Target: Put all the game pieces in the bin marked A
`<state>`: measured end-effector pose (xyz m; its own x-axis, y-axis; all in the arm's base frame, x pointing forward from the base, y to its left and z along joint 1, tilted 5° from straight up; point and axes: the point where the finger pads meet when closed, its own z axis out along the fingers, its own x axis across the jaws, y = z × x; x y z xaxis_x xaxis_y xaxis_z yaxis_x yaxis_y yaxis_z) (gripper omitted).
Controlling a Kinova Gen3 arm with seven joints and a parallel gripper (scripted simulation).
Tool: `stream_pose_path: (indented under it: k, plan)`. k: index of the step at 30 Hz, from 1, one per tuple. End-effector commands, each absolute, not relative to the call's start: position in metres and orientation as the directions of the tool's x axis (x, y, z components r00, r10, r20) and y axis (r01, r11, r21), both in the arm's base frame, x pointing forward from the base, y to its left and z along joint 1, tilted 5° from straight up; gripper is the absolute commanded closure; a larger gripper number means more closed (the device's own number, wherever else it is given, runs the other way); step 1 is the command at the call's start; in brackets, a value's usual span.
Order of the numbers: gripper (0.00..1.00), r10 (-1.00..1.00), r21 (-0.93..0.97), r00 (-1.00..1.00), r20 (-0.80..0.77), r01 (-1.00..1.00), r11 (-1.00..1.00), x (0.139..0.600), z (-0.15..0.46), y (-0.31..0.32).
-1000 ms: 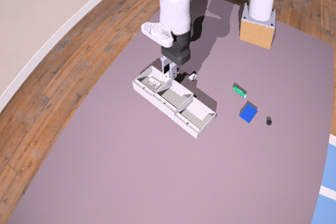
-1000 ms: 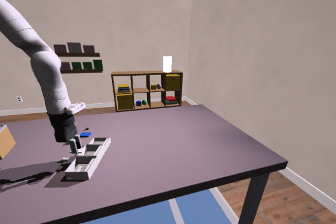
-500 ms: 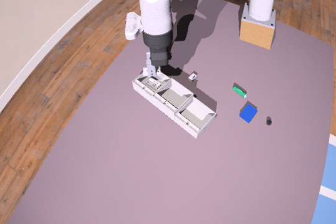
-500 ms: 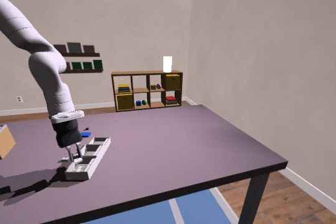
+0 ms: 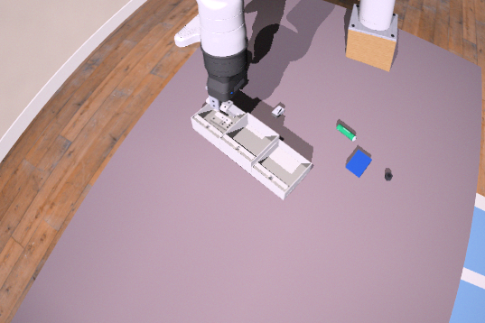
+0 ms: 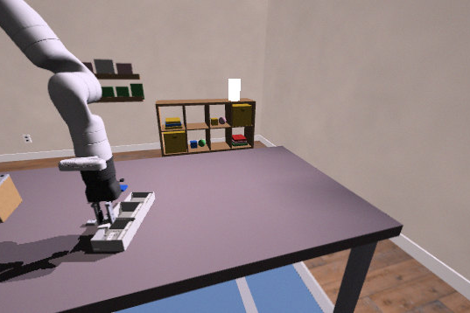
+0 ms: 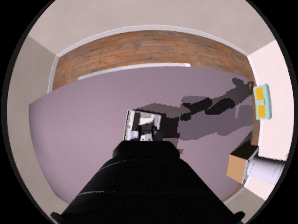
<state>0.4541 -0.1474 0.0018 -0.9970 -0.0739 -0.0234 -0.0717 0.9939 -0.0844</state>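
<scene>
Over the bin row's end nearest the counter's left edge, the pincer [image 5: 221, 106] holds a white die [image 5: 227, 106] above the end bin [image 5: 200, 123], where another piece lies. Small, stiff and probably light, it is best pinched on flat opposite faces.

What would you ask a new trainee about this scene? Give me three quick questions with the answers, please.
1. True or false: the gripper is shut on a small white cube above the end bin.
2. How many bins stand joined in the row?
3. Which thing lies between the green cylinder and the small dark piece? A) the blue block B) the wooden pedestal C) a bin

Key: 1 true; 2 three; 3 A.
</scene>
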Motion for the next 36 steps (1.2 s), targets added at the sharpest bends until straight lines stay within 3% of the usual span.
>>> stream_pose_path:
  k: [1, 36]
  plan:
    - [0.51, 0.013, -0.091, -0.999, -0.032, 0.015, 0.996, 0.458, 0.002, -0.141]
    - [0.51, 0.071, -0.089, -0.997, -0.037, 0.074, 0.993, 0.459, -0.024, -0.143]
